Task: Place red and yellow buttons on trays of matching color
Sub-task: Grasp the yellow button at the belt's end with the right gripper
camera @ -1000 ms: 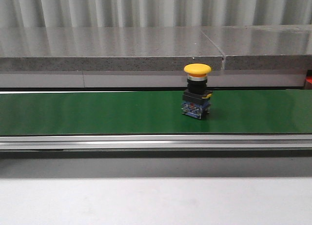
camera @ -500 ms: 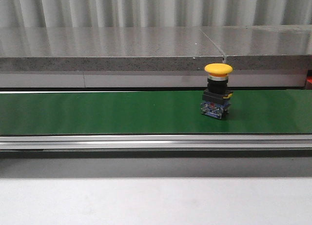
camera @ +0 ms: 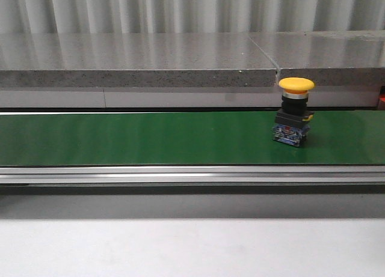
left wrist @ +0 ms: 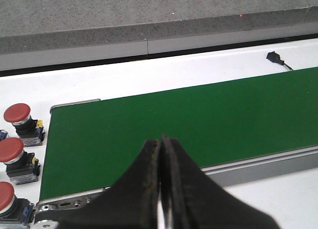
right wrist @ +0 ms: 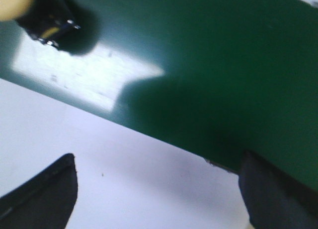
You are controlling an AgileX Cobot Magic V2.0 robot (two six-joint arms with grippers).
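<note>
A yellow button (camera: 295, 112) with a black and blue base stands upright on the green belt (camera: 150, 139), far to the right. The right wrist view shows it blurred at the picture's corner (right wrist: 42, 10), well away from my right gripper (right wrist: 156, 159), which is open over the white table beside the belt edge. In the left wrist view, three red buttons (left wrist: 22, 122) (left wrist: 15, 157) (left wrist: 7, 201) stand in a row on the white surface just off the belt's end. My left gripper (left wrist: 161, 139) hangs shut and empty above the belt's near rail. No trays are in view.
A grey stone ledge (camera: 138, 60) runs behind the belt, and a metal rail (camera: 180, 175) runs along its front. A small black cable plug (left wrist: 275, 57) lies on the white surface beyond the belt.
The yellow button has travelled steadily to the right along the belt, from near the middle to the right part. Nothing else in the front view has moved.
</note>
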